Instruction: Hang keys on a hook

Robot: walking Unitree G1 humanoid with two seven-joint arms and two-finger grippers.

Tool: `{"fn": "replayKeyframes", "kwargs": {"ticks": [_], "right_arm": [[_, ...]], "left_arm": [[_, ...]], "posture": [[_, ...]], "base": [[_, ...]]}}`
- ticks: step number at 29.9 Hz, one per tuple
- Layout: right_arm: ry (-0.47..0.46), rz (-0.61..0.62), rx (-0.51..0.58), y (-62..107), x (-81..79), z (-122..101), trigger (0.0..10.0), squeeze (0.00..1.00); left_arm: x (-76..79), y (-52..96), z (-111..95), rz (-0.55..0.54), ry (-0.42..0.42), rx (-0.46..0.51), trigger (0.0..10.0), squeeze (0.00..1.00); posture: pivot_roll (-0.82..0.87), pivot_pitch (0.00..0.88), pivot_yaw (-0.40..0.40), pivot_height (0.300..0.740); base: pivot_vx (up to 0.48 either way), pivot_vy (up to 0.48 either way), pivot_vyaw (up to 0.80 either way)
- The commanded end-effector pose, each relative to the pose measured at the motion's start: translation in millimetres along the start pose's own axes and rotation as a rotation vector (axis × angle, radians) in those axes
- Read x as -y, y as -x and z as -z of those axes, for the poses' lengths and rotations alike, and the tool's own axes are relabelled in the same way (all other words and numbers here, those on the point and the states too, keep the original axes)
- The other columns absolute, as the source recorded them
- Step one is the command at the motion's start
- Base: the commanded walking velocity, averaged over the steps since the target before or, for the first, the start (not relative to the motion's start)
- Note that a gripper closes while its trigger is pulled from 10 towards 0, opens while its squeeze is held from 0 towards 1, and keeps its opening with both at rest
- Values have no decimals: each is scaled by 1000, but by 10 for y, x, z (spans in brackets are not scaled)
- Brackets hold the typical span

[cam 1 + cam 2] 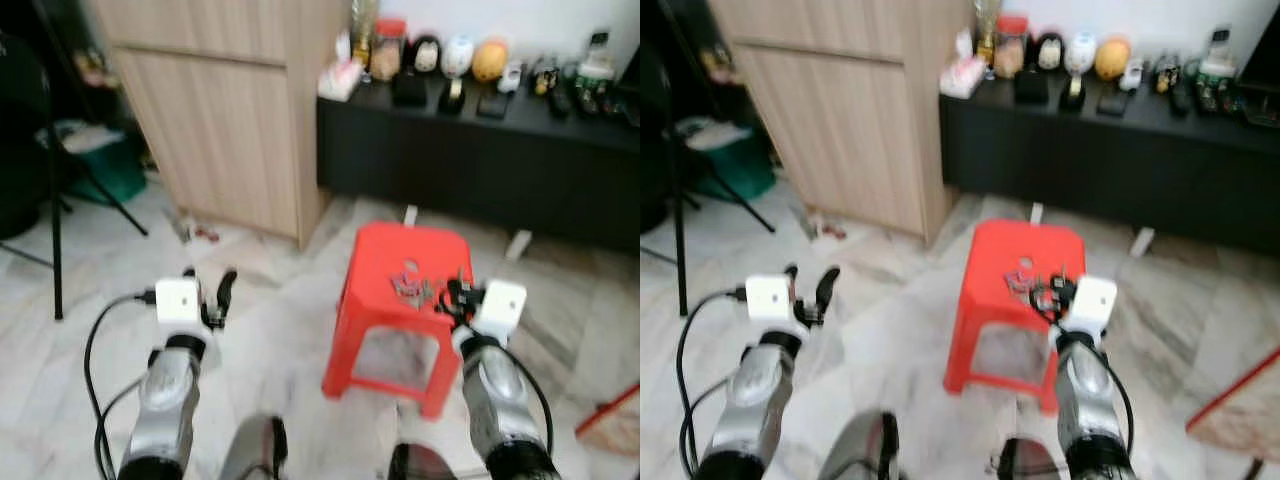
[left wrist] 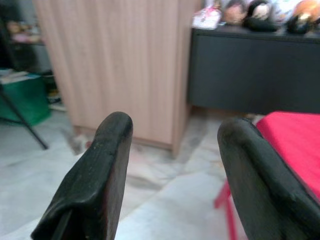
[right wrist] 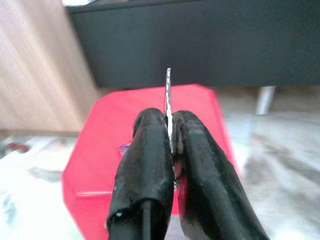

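Note:
A bunch of keys [image 1: 408,285] with a purple tag [image 3: 122,148] rests on top of a red plastic stool [image 1: 385,255] in front of me. My right gripper [image 1: 452,295] is at the stool's right side, just above the seat. In the right wrist view its fingers [image 3: 150,150] are shut on a thin metal key [image 3: 168,92], which sticks up between the tips. The rest of the bunch still lies on the seat. My left gripper [image 1: 212,290] is held up over the floor left of the stool, open and holding nothing, its fingers [image 2: 100,175] wide apart.
A tall wooden cabinet [image 1: 230,110] stands at the back left. A low black sideboard [image 1: 480,160] with several jars and figures runs along the wall behind the stool. A black stand's legs [image 1: 55,220] and a green box [image 1: 105,170] are at the far left. A red stick [image 1: 605,410] lies at the right.

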State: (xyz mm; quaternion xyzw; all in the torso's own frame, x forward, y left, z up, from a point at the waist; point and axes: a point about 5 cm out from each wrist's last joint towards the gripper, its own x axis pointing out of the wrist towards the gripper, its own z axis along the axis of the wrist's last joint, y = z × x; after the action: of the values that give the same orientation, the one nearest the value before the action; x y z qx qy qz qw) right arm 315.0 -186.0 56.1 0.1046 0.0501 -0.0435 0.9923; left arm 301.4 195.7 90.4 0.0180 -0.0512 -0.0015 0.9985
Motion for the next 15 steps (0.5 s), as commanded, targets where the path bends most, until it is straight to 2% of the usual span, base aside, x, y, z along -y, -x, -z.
{"fn": "replayKeyframes", "kwargs": {"ticks": [1, 10, 12, 15], "right_arm": [[24, -6, -6, -37, -17, -38, 10000, 0], [51, -54, -61, -57, -16, -13, 10000, 0], [106, -65, -128, -71, 9, 24, 10000, 0], [96, -93, -141, -95, 11, -7, 10000, 0]], "left_arm": [[-13, -7, -9, 0, -4, 7, 10000, 0], [-31, -1, -23, 1, -16, 12, 10000, 0], [-36, 0, -22, 2, -23, 10, 10000, 0], [-37, -2, -33, 4, -27, 12, 10000, 0]], "posture": [[131, 46, -48, 653], [132, 67, -51, 713], [127, 74, -51, 728], [127, 78, -51, 740]], "base": [[0, 0, 0], [0, 0, 0], [0, 0, 0], [0, 0, 0]]}}
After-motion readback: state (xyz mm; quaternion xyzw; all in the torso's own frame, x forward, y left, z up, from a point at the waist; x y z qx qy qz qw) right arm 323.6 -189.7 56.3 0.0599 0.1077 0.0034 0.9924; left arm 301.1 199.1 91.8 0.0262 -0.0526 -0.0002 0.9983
